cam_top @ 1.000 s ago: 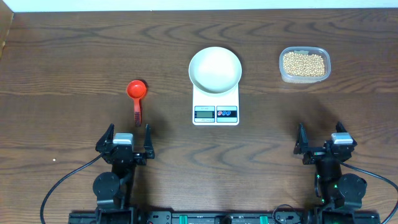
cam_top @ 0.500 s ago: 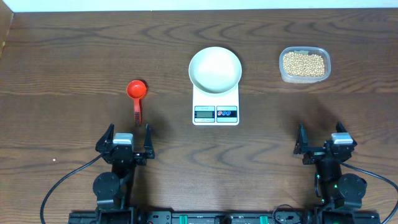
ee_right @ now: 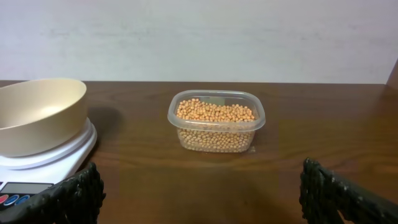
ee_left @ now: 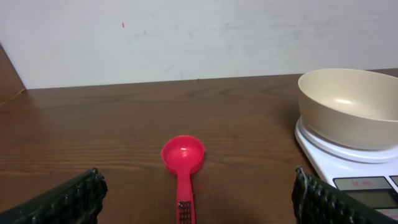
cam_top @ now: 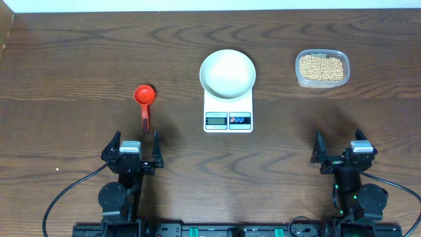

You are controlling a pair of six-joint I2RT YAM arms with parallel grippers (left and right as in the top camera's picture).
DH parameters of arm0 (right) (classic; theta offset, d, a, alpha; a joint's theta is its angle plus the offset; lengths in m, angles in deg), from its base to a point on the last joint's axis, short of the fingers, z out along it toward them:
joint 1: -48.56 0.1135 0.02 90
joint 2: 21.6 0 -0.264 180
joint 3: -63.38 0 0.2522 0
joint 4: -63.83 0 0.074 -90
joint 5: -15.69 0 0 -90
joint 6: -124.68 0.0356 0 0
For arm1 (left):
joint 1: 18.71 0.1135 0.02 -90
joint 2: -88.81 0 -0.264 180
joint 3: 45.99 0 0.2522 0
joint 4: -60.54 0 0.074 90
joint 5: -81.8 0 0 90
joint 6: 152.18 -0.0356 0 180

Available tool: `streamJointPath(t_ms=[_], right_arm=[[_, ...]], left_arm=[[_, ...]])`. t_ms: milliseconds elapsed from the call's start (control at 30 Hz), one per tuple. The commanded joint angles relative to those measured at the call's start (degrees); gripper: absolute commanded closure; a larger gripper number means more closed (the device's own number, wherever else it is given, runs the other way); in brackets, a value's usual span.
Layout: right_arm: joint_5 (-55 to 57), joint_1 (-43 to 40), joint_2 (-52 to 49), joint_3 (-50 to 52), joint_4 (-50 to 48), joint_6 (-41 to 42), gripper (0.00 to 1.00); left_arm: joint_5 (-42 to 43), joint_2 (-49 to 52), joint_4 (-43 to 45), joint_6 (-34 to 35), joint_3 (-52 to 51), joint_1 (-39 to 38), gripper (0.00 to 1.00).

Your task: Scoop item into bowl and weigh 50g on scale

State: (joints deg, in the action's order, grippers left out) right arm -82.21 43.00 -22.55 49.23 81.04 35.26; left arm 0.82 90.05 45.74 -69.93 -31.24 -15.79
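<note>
- Nearest me, by the worktop's near edge, the left gripper hovers well above the surface with its jaws spread wide and nothing between them. It is left of centre, pointing toward the far edge.
- The right gripper sits by the same near edge, right of centre. It is just as wide open and just as empty.
- Just beyond the left gripper lies a red scoop. Its handle runs back toward the jaws and its cup faces the far edge. The cup looks empty from the left wrist view, and neither gripper touches it.
- In the middle of the worktop stands the scale, its display and buttons turned toward the near edge. I cannot read the display from here.
- The bowl rests on the scale's far half. It is plain white inside with no beans in it.
- Farther off toward the far right corner, a clear plastic tub holds the beans, heaped close to its rim. It stands well apart from the scale.
- By my reckoning the work has barely begun: the bowl is in place on the scale, but nothing is scooped or weighed.
- What is left is to pick up the scoop, carry it across to the tub, and ferry beans into the bowl until the reading is right.
</note>
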Motion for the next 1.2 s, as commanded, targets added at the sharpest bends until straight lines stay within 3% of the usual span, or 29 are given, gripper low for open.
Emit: streamJointPath(t_ms=[0, 1167], right_arm=[[0.0, -0.4, 0.4, 0.1, 0.2, -0.3, 0.01], [0.0, -0.4, 0.4, 0.1, 0.2, -0.3, 0.01]], left_arm=[[0.4, 0.2, -2.3, -0.1, -0.8, 0.2, 0.03], [0.4, 0.2, -0.7, -0.1, -0.8, 0.2, 0.02]])
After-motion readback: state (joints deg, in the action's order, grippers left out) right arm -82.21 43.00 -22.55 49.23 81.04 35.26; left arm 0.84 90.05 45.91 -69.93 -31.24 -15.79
